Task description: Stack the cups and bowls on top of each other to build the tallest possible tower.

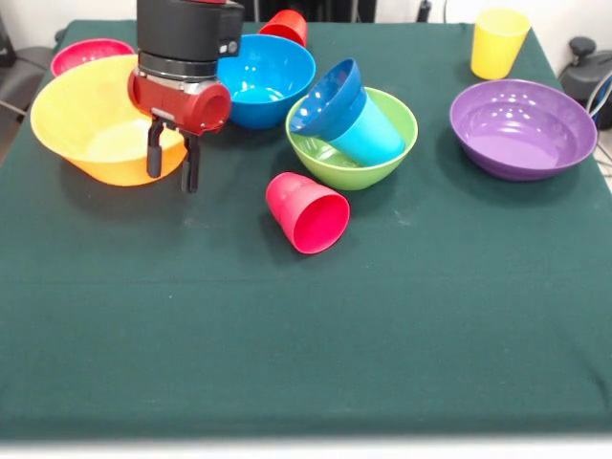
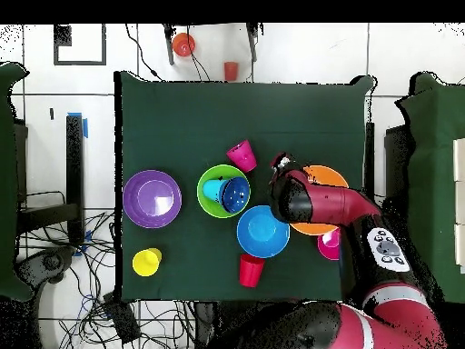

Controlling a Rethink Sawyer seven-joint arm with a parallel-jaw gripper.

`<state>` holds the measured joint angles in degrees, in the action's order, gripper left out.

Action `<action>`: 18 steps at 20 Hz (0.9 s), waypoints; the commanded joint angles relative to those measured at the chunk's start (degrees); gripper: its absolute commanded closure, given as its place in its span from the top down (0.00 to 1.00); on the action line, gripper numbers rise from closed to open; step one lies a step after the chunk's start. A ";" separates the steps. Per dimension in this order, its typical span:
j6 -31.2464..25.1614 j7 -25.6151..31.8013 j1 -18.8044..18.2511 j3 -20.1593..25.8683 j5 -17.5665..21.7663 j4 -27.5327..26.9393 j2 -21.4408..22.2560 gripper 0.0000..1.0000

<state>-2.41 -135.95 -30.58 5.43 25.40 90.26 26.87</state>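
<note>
Lab, loose floor cables (image 2: 100, 309), green-covered table (image 2: 182, 118)

In the front view, the huge orange-yellow plastic bowl (image 1: 96, 124) sits at the upper left. The small red plastic bowl (image 1: 86, 53) is behind it. The medium blue plastic bowl (image 1: 268, 76) is to its right, with a red plastic cup (image 1: 287, 26) behind. The medium green plastic bowl (image 1: 359, 143) is near the middle. In it lie the light blue plastic cup (image 1: 373, 134) and the small dark blue plastic bowl (image 1: 325, 100). A second red plastic cup (image 1: 308, 212) lies tipped over in front. The wide purple plastic bowl (image 1: 521, 129) is at the right. The yellow plastic cup (image 1: 499, 43) stands behind it.
</note>
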 commanded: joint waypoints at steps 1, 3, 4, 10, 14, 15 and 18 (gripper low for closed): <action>-2.71 6.16 0.42 3.84 7.06 0.20 -4.30 1.00; -1.12 4.87 0.96 2.63 7.96 0.61 -4.98 1.00; -0.27 4.30 1.04 2.27 8.41 0.88 -5.26 1.00; 2.74 2.12 1.01 1.34 10.31 1.95 -5.93 1.00; 3.29 1.36 0.98 1.46 10.84 1.26 -6.65 1.00; 3.32 1.21 0.96 1.65 10.85 1.10 -6.67 1.00; 2.17 1.14 1.44 2.14 10.44 1.66 -4.97 1.00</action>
<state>-0.89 -135.95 -30.59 4.78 31.65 90.30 23.65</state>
